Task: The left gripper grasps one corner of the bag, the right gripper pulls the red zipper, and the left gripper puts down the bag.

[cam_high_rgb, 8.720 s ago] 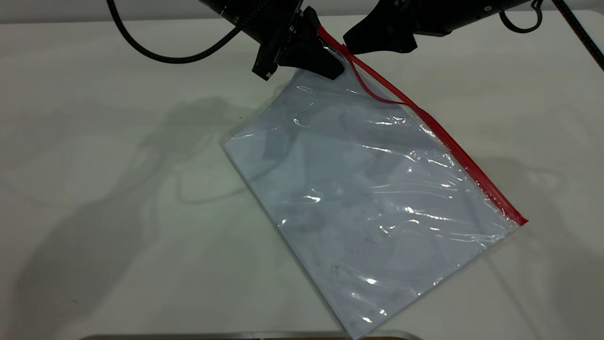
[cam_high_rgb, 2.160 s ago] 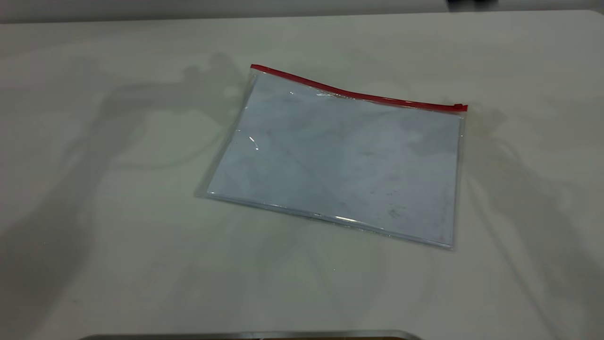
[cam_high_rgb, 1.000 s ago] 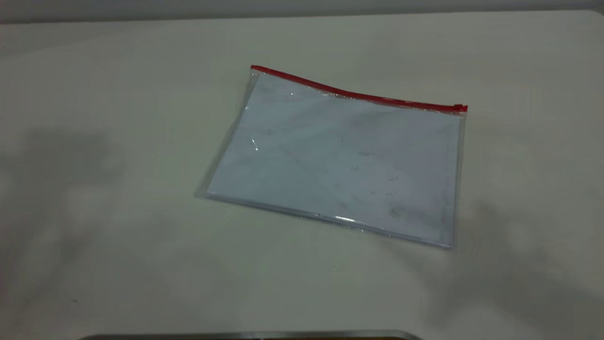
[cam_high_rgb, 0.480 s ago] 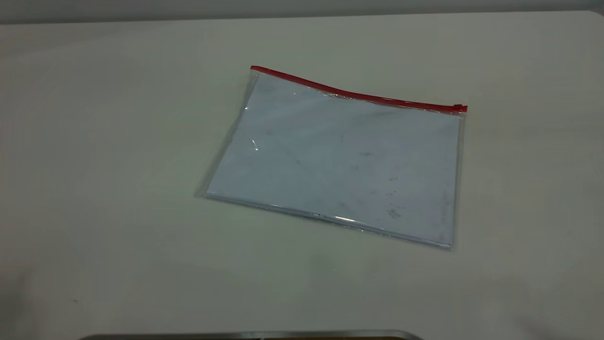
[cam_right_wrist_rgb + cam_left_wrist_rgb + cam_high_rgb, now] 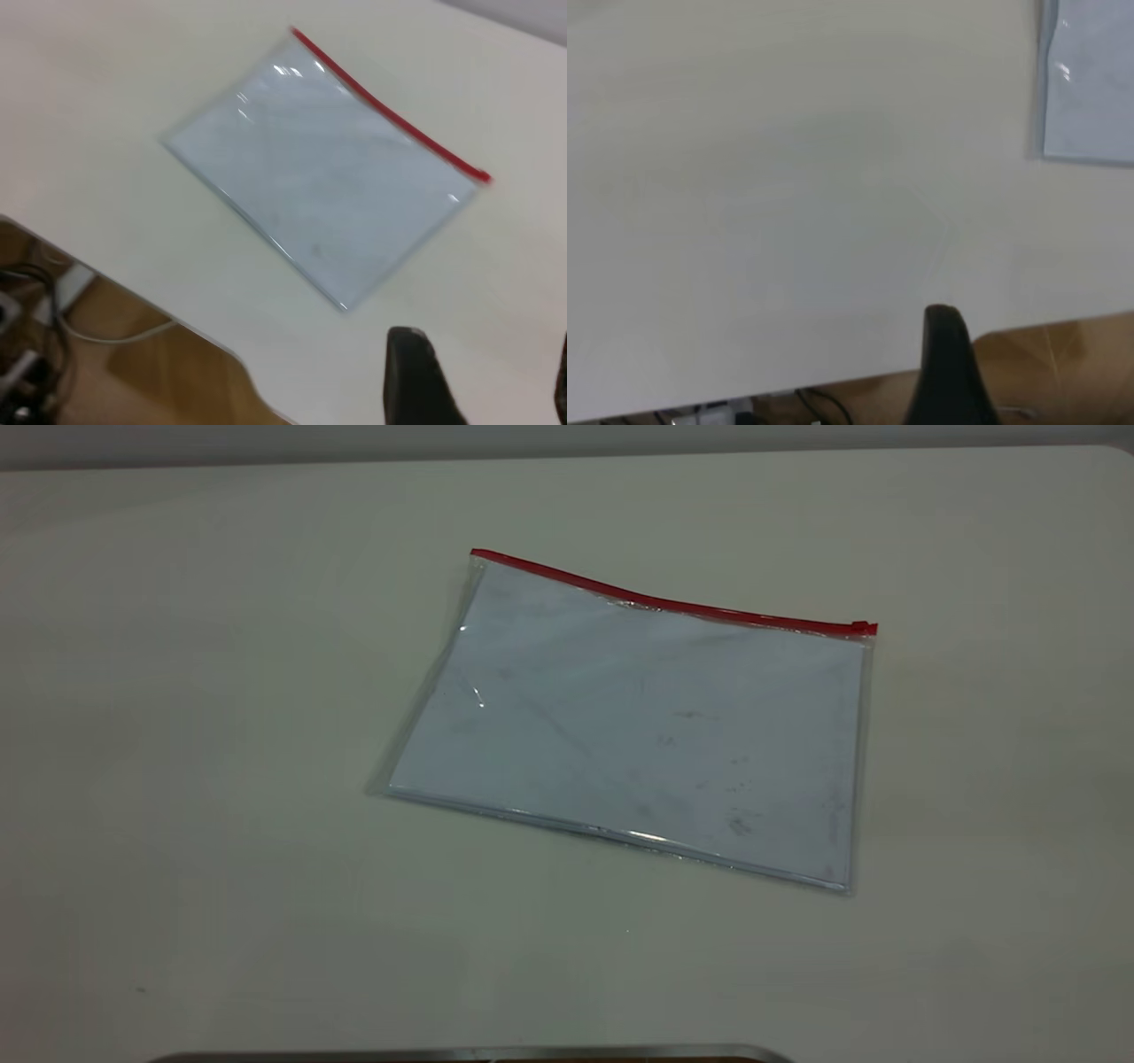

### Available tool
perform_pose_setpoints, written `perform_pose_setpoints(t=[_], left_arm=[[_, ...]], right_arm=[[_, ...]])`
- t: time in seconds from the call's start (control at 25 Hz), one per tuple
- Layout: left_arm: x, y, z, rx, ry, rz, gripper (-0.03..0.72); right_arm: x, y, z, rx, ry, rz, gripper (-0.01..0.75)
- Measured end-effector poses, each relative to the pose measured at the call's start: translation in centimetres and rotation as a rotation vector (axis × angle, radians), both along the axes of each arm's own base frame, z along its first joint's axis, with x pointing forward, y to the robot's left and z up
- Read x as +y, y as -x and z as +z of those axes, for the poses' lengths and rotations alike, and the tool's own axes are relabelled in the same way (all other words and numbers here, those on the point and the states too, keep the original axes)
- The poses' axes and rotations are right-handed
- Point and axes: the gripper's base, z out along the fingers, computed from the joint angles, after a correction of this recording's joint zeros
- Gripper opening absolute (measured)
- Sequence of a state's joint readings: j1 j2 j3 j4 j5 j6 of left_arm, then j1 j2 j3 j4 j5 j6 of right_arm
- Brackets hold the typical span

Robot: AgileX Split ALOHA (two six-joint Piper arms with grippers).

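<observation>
The bag (image 5: 638, 717) lies flat on the white table, clear plastic with white sheets inside. The red zipper (image 5: 673, 605) runs along its far edge, with the slider tab (image 5: 859, 627) at the right end. The bag's far left corner (image 5: 478, 558) lies free. Neither gripper shows in the exterior view. In the left wrist view, my left gripper (image 5: 1036, 372) shows one finger (image 5: 943, 354) over the table edge, nothing beside it, far from the bag (image 5: 1090, 88). My right gripper (image 5: 487, 376) is open and empty, away from the bag (image 5: 328, 168) and zipper (image 5: 390, 106).
The white table (image 5: 221, 779) surrounds the bag on all sides. A metal rim (image 5: 469, 1054) shows at the near edge. Wooden floor (image 5: 1063, 363) lies beyond the table edge, with cables (image 5: 35, 354) in the right wrist view.
The bag, earlier held up at its zipper end by the left gripper, lies flat. Over the last second the arms' shadows have left the table; the bag has not moved.
</observation>
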State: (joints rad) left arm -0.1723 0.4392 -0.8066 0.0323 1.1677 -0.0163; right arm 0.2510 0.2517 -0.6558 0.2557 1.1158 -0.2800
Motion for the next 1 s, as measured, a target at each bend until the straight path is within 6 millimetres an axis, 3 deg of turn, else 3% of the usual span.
perform_pose_setpoints(t=[0.4, 0.64, 1.0], left_arm=[[-0.9, 2.5, -5.3, 0.028, 0.034, -0.174, 0.59], [-1.8, 2.4, -7.9, 0.089, 0.067, -0.28, 0.59], [-1.2, 2.1, -8.1, 0.088, 0.048, -0.188, 0.59]], right_arm=[[-1.1, 1.6, -4.7, -0.03, 0.064, -0.041, 0.417], [-1.2, 2.0, -4.9, -0.048, 0.054, -0.048, 0.417], [-1.2, 2.0, -5.0, -0.046, 0.051, -0.05, 0.417]])
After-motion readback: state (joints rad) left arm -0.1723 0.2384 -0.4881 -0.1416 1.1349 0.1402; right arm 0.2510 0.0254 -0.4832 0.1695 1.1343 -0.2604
